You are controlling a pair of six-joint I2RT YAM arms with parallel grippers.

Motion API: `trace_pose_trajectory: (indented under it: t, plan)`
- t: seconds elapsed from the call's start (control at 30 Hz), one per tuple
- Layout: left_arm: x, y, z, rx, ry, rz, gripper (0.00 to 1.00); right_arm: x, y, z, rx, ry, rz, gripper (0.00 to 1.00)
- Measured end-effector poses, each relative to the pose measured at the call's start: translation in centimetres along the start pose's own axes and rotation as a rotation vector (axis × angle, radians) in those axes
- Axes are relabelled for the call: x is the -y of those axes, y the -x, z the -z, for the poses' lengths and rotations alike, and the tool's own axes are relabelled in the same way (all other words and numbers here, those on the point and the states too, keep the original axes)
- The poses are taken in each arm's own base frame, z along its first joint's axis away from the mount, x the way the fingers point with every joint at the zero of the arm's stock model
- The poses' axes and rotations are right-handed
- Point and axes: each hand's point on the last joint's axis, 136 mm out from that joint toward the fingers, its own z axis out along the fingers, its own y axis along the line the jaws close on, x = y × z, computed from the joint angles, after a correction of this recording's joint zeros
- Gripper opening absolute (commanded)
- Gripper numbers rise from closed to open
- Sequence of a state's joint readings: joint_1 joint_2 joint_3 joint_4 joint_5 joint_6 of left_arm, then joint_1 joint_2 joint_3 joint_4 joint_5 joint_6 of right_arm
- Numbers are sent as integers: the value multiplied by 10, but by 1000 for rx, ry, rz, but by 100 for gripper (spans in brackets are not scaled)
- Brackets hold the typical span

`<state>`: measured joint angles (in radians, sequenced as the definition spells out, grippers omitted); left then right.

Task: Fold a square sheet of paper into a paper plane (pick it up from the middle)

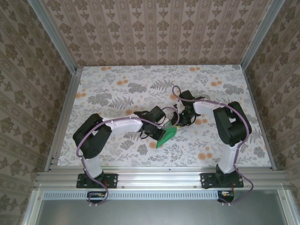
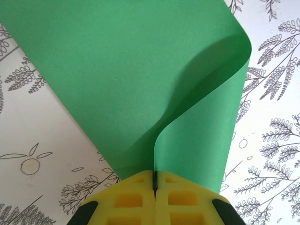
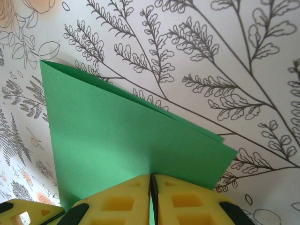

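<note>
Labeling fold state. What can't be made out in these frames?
Top external: green paper too small to count creases.
Left wrist: its far edges cut off at frame top; left gripper covers the pinched edge.
Right wrist: right gripper covers the near edge; lower layers hidden by the top one.

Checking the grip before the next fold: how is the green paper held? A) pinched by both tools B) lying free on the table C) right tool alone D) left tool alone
A: the paper sits pinched in the shut left tool and in the shut right tool.
</note>
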<state>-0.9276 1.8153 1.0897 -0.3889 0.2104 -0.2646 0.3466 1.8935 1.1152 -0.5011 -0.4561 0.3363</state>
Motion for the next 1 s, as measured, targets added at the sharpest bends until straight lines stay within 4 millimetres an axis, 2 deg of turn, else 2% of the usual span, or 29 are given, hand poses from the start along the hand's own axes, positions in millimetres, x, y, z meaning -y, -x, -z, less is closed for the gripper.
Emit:
trace_pose_trajectory:
  t: [0.4, 0.47, 0.6, 0.73, 0.8, 1.0]
  plan:
    - [-1, -2, -5, -13, 3, 2, 4, -2, -4, 7, -7, -4, -11, 19]
    - [-1, -2, -5, -13, 3, 2, 4, -4, -5, 14, 4, -10, -9, 21]
    - [-1, -1, -5, -13, 0, 2, 4, -13, -5, 44, 87, 1, -2, 21]
    - [-1, -1, -5, -13, 0, 1, 4, -21, -19, 62, 152, 55, -20, 18]
    - [-1, -1, -5, -13, 0, 0, 4, -22, -30, 60, 155, 93, -46, 16]
    - [-1, -1, -5, -13, 0, -7, 4, -22, -64, 34, 106, 174, -147, 14]
